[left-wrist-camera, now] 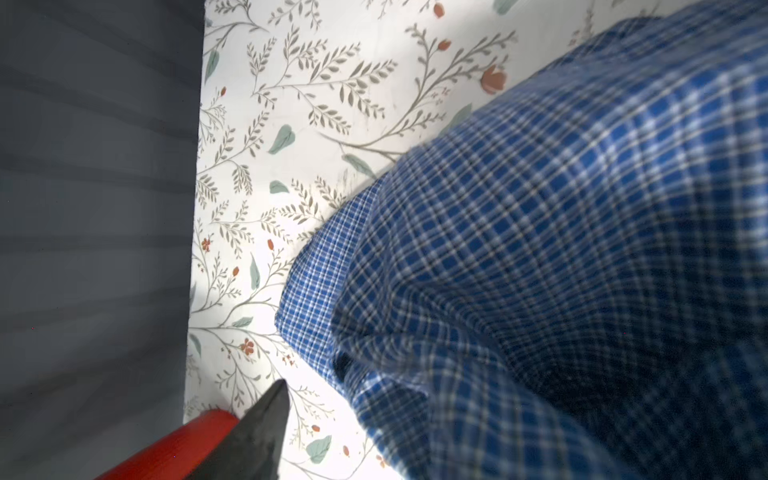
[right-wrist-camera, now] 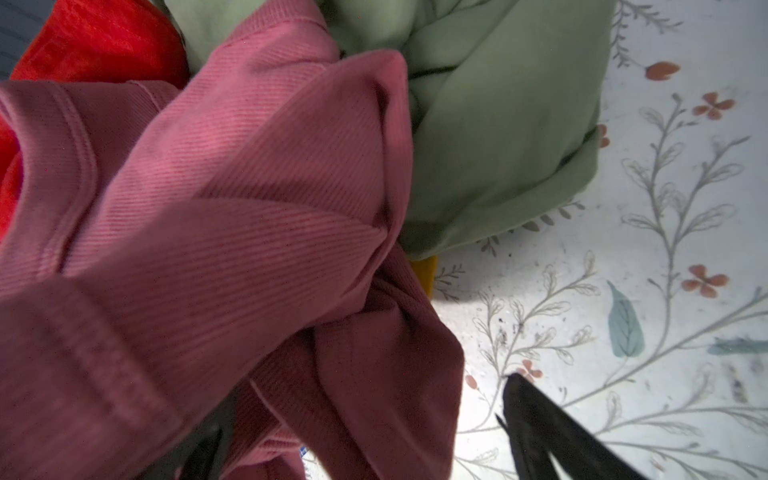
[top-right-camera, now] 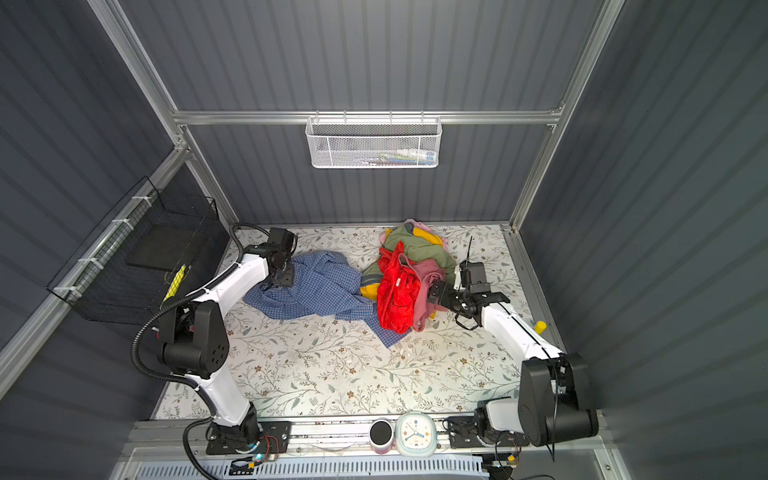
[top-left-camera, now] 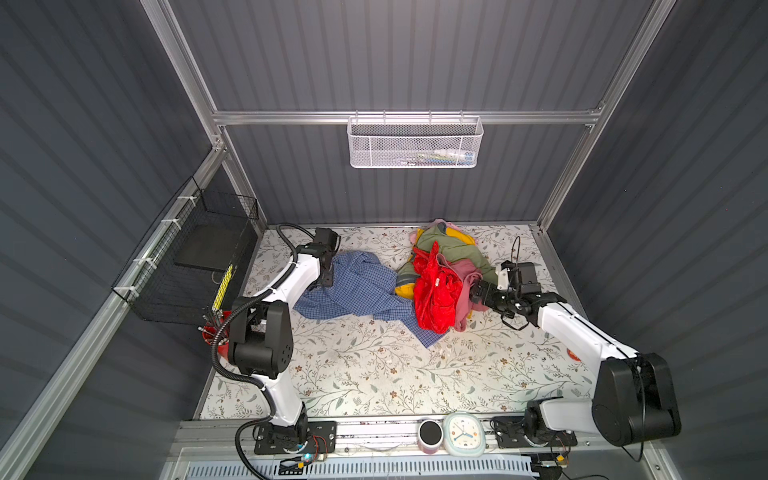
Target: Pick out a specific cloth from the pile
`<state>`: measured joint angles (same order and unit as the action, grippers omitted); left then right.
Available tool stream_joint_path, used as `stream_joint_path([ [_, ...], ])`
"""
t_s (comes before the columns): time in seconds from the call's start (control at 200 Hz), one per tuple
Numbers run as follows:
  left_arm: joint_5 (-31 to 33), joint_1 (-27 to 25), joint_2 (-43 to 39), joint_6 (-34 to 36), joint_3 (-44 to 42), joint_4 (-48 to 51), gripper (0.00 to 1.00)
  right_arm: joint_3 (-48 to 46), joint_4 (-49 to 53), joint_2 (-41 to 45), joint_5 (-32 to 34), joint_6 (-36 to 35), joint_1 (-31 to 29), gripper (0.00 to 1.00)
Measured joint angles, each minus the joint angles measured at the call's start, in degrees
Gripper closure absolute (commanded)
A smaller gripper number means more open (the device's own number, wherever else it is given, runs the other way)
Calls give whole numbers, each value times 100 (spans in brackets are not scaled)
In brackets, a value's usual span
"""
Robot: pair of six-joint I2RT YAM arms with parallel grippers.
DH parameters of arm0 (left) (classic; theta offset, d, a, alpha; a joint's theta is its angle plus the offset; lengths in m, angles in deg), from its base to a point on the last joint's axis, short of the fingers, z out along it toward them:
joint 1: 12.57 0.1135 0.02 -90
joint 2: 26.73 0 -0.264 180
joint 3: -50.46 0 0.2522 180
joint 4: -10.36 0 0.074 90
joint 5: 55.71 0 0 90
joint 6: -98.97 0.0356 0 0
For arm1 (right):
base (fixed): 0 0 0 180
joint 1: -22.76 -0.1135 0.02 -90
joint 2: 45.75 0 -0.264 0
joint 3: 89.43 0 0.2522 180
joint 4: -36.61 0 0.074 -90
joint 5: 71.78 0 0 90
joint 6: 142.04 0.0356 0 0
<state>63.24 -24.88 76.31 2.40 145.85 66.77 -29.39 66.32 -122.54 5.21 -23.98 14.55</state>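
Covering part of cloth [top-left-camera: 353, 291]: pile [top-left-camera: 451, 253]

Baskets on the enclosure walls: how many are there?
2. The white mesh basket hangs from the back rail; the black wire basket is fixed to the left wall. No others show.

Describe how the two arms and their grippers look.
Both arms have white link shells and bulky black joint housings. The left arm carries a thick black corrugated hose; the right arm only thin black wires. The left gripper and right gripper are black, with dark pointed fingers.
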Motion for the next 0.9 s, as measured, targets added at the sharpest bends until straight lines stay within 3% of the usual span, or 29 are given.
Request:
stream_joint_path([
  [0.025,20,0,-13,-26,0,48,5,0,15,4,11,-4,0,1],
  [0.315,555,-107,-876,-317,-286,680,0,0,125,68,87,-26,0,1],
  [0.445,992,-719,-1290,-367,-212,1005,0,17,216,68,111,-70,-4,1],
  [0.57,973,-1235,-1217,-461,96,1320,0,55,280,79,153,-133,-4,1],
  [0.71,575,-1908,-1263,-341,87,1115,0,61,348,162,212,-175,-4,1],
  [0.901,-955,-2643,-1246,125,52,404,0,66,420,177,238,-214,-4,1],
])
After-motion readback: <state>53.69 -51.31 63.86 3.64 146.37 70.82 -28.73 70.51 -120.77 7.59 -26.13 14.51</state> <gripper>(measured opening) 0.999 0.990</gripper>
